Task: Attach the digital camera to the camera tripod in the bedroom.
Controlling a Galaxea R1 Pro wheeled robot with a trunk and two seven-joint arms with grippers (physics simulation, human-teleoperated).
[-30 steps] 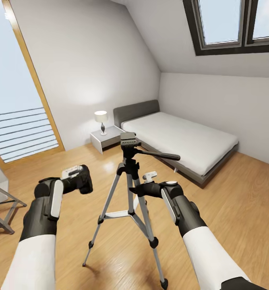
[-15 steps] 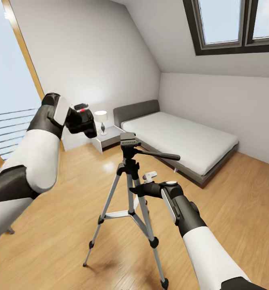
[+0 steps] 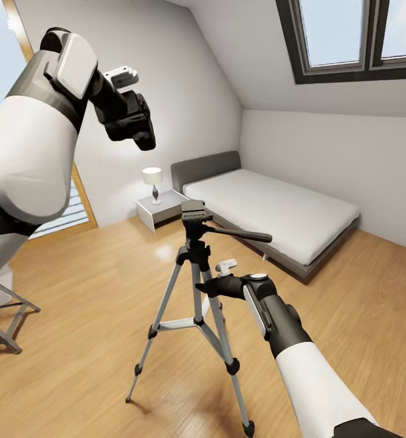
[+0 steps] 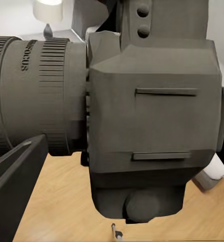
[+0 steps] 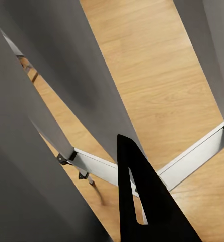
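Note:
The camera tripod [image 3: 196, 267] stands on the wood floor in the middle of the head view, silver legs spread, with its black pan head [image 3: 194, 213] bare on top. The black digital camera [image 3: 143, 135] hangs high up and to the left of that pan head, with my left gripper [image 3: 129, 114] shut on it. The left wrist view has the camera body [image 4: 152, 101] and its lens [image 4: 36, 96] close up between the fingers [image 4: 16, 191]. My right gripper [image 3: 206, 286] is shut on the tripod just below the leg joint. One finger [image 5: 142, 201] shows beside the tripod legs [image 5: 86, 85].
A grey low bed [image 3: 270, 210] lies behind the tripod, with a white nightstand [image 3: 160, 210] and lamp [image 3: 152, 179] at its head. A grey metal stool [image 3: 5, 316] stands at the left edge. Above right is the skylight [image 3: 349, 36]. Open wood floor [image 3: 81, 292] surrounds the tripod.
My left arm has swung the camera up, from low beside the tripod's legs to well above the pan head's height. The right arm and the tripod have stayed put.

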